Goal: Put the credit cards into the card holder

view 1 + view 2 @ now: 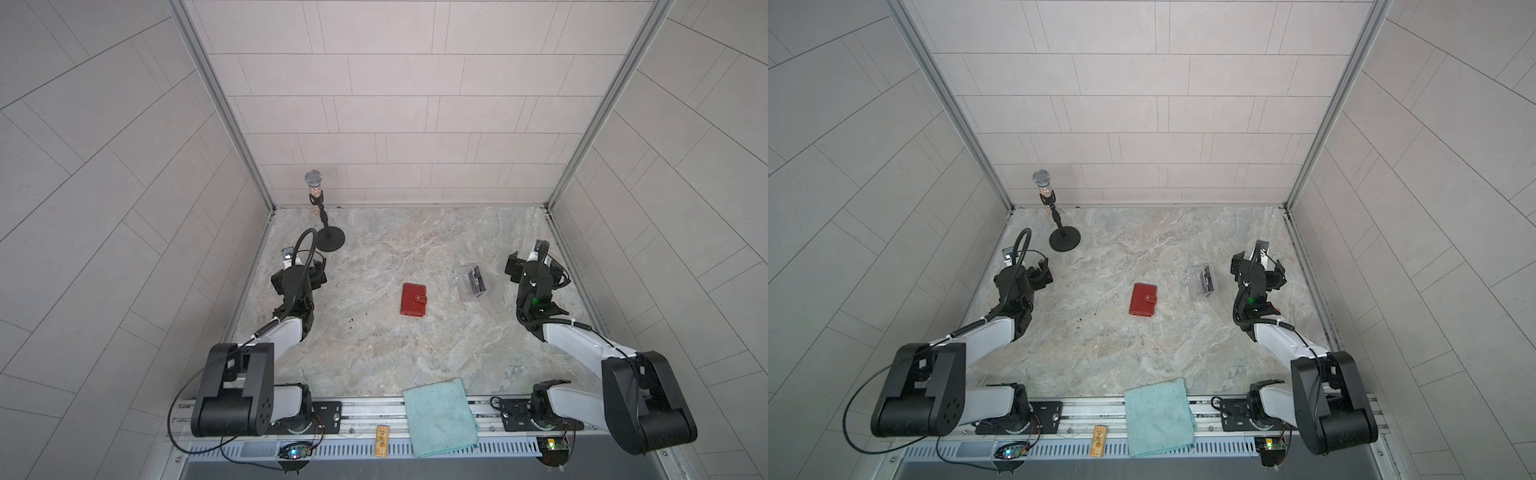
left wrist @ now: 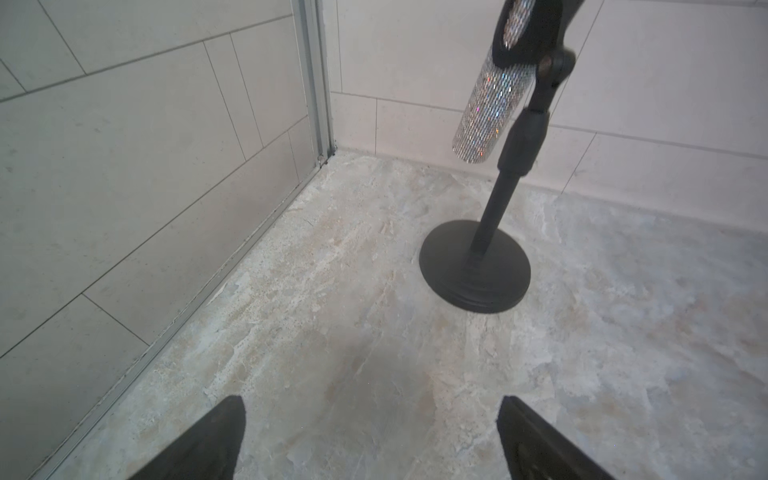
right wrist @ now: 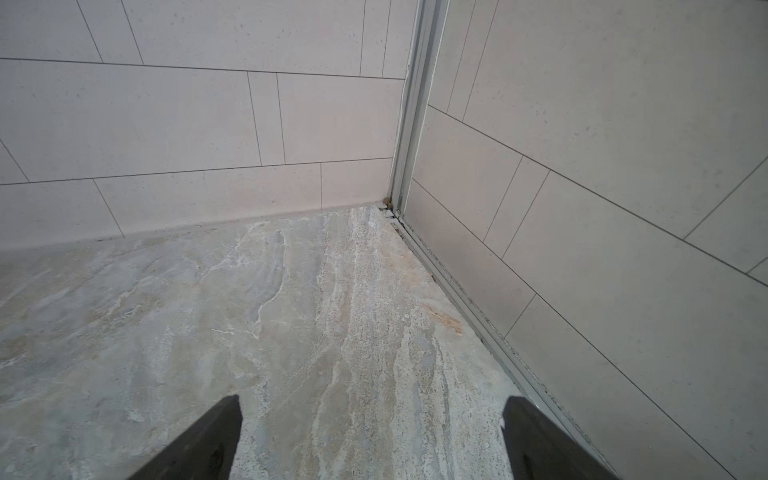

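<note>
Hovering left tool (image 2: 370,399): jaws spread wide with nothing between them; bare worktop (image 1: 374,340) beneath; posted at the left side, facing the far left corner.
Right tool (image 3: 372,398): jaws equally wide apart and empty; above bare worktop close to the right wall, facing the far right corner.
Microphone (image 2: 490,104): glitter-covered body, tilted in a black clip; the item nearest the left tool.
Stand base (image 2: 473,266): round, black, flat on the worktop near the back wall.
Clear plastic box (image 1: 473,281): lies on the worktop near the right tool, on its inner side, not touching it.
Credit cards (image 1: 475,279): inside the clear plastic box; one black card with pale lettering shows through the wall; any others cannot be told apart.
Card holder (image 1: 414,300): red, shut, snap tab fastened across the front; flat near the middle of the worktop, between the two tools and well apart from both; near the clear plastic box on its left, apart from it.
Cloth (image 1: 440,415): pale teal, folded, draped over the front rail.
Specks: small dark crumbs scattered on the worktop to the left of the card holder.
Walls: pale tiles on three sides.
</note>
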You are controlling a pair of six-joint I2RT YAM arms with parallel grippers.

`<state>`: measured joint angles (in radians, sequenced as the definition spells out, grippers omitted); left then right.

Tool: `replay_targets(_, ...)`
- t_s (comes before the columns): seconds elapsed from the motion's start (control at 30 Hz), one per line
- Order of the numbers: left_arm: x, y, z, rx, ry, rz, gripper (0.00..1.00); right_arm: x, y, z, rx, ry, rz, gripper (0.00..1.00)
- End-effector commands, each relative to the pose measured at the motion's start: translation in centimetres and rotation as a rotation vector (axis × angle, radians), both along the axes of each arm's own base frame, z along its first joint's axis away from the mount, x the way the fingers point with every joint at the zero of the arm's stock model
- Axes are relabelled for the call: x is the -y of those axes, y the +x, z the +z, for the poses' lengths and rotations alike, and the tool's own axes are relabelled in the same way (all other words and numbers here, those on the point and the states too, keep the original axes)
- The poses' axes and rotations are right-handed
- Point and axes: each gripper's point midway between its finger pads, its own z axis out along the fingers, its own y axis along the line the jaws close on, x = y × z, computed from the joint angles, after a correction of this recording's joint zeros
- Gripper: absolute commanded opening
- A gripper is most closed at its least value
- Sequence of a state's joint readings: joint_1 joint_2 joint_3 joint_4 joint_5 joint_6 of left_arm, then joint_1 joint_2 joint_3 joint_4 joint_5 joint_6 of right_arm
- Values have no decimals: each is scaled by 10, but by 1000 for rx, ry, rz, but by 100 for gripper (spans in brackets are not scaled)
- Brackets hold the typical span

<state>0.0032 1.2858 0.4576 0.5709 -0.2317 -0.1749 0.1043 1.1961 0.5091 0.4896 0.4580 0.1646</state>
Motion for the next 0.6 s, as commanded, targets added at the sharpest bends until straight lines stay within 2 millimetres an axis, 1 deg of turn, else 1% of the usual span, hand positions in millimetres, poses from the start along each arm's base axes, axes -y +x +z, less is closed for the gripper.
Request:
replay_targets(0.0,18,1,3,-6,-148,-50,100,-14,-5,-17,-146,59,73,100)
replay_targets(0.07,37,5,5,-18,-227,-123,100,-34,0,-16,-180,101,185,100)
replay_targets(0.1,46,6,4,-44,-262,-143,100,-47,-2,-23,-210,133,250,100)
replay_targets(0.13,56,6,1,-74,-289,-164,100,-61,3,-13,-197,163,316,100)
replay_targets(0.23,100,2,-5,-168,-328,-262,100,-105,0,-15,-265,207,482,97)
replay_targets(0.33,150,-5,-13,-260,-351,-371,97,-149,-11,-20,-354,181,627,94)
replay_targets(0.37,168,-8,-15,-288,-352,-416,96,-161,-16,-21,-378,169,667,94)
replay_targets(0.43,197,-13,-21,-340,-341,-481,94,-185,-25,-24,-418,161,736,92)
replay_targets(0.47,209,-15,-24,-366,-336,-511,93,-196,-30,-26,-436,161,771,90)
replay_targets(0.57,240,-24,-41,-468,-374,-594,87,-226,-41,-37,-485,163,849,84)
